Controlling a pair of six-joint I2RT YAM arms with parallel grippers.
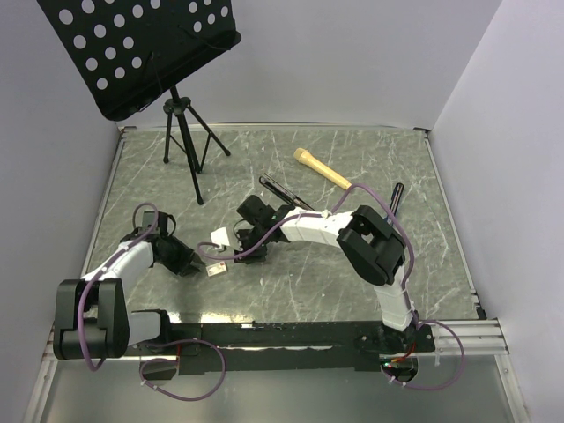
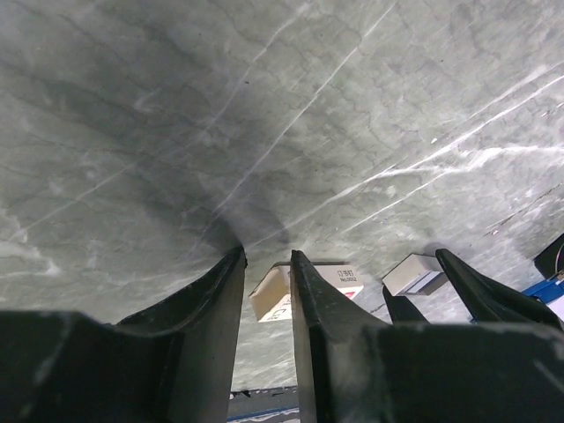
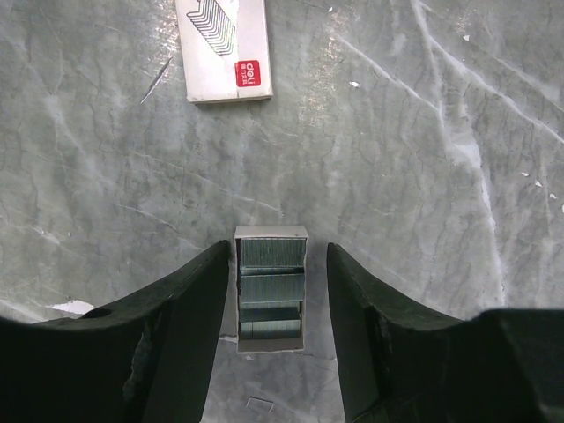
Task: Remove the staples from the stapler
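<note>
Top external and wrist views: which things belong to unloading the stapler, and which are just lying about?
Belongs to the job:
- stapler, lying open
- staples, in a small tray
- staple box

Just lying about:
- tan handle
- pen
- music stand

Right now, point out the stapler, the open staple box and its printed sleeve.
stapler (image 1: 284, 191), top view, middle of its black arms.
open staple box (image 3: 270, 233), right wrist view, far rim.
printed sleeve (image 3: 225, 62), right wrist view, white face.
</note>
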